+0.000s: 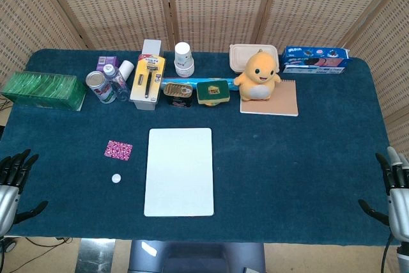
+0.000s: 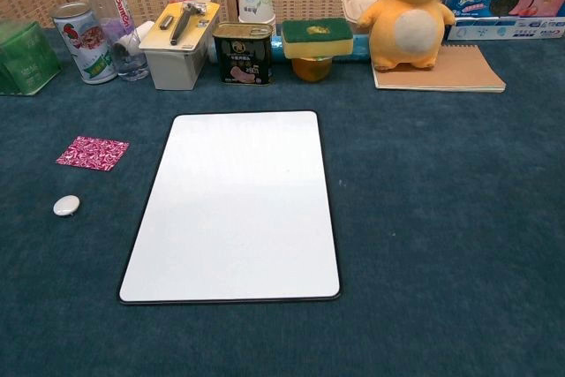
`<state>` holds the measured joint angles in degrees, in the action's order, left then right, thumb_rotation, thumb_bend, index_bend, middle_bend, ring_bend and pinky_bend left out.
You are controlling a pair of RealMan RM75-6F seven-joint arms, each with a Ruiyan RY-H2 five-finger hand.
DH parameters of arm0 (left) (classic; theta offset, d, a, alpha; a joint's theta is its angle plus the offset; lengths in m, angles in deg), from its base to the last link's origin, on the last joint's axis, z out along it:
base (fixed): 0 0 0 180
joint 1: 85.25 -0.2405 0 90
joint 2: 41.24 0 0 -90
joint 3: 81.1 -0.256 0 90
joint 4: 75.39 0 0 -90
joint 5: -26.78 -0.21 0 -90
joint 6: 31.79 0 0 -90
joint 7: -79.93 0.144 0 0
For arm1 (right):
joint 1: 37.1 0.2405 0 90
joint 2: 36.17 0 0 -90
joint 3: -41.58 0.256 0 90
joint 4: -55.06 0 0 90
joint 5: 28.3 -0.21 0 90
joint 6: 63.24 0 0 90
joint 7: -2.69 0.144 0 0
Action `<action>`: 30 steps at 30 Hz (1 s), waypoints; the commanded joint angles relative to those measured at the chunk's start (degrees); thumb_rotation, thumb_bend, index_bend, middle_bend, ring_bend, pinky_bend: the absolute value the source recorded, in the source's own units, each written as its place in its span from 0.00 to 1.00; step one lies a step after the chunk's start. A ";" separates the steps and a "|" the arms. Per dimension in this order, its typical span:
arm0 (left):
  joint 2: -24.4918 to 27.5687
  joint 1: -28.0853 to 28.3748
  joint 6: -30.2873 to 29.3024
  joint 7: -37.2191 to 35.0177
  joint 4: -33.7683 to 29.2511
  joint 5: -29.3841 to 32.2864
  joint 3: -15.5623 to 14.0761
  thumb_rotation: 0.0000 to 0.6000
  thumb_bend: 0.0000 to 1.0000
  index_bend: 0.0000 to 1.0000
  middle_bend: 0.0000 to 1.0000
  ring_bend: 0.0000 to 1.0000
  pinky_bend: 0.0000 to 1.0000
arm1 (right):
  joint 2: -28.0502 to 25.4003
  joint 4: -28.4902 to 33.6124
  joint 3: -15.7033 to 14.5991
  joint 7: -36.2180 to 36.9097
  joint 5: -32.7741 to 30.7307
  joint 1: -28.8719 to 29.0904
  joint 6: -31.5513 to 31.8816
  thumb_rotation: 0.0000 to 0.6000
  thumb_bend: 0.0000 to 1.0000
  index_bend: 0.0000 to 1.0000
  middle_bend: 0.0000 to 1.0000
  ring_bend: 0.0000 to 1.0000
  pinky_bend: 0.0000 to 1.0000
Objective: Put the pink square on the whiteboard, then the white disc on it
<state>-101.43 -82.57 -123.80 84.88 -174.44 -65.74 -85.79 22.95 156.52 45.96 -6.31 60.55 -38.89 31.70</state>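
The flat white rectangular whiteboard with a thin dark rim point(image 2: 231, 207) lies bare in the middle of the dark blue cloth-covered table point(image 1: 307, 158), apparently laid there as the open landing place, with neither piece on it yet. Its long axis runs from the near edge toward the far edge, tipped very slightly off square in the head view. The small pink patterned square point(image 2: 93, 153) lies flat on the cloth just left of the whiteboard's far left corner, apart from it, its sides slightly skewed against the board's edge; being slightly oblong, it has its long axis running roughly left to right. The small white disc point(image 2: 66, 206) rests a little nearer and further left, apart from both square and board, and being round it points nowhere. Both pieces sit on the left side, so the left hand point(image 1: 13, 183) seems the natural one for the reach. That hand waits at the near left edge of the table, fingers spread and holding nothing; the right hand point(image 1: 395, 193) waits likewise at the near right edge, fingers apart and empty. Along the far edge, well apart from the work, stand a yellow plush toy point(image 1: 257, 76) on a tan notebook point(image 1: 281, 101), a green box point(image 1: 43, 90) and assorted cans and packets.
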 commanded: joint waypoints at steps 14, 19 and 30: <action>0.10 13.71 24.17 -2.92 0.77 9.15 6.33 1.00 0.17 0.00 0.00 0.00 0.03 | -3.36 2.38 0.39 5.38 -2.45 -0.65 -1.22 1.00 0.02 0.07 0.00 0.00 0.00; -4.37 20.53 34.88 -2.22 5.30 15.52 9.27 1.00 0.18 0.05 0.00 0.00 0.03 | -4.17 2.88 0.40 6.30 -2.95 -0.68 -1.74 1.00 0.02 0.07 0.00 0.00 0.00; -12.69 27.82 41.45 10.58 10.74 27.99 11.90 1.00 0.19 0.14 0.00 0.00 0.03 | -3.79 2.74 1.26 5.44 -5.64 0.29 -3.87 1.00 0.02 0.07 0.00 0.00 0.00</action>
<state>-112.30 -56.38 -83.58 93.51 -165.15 -39.99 -74.69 19.16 159.25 47.20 -0.85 54.93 -38.62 27.84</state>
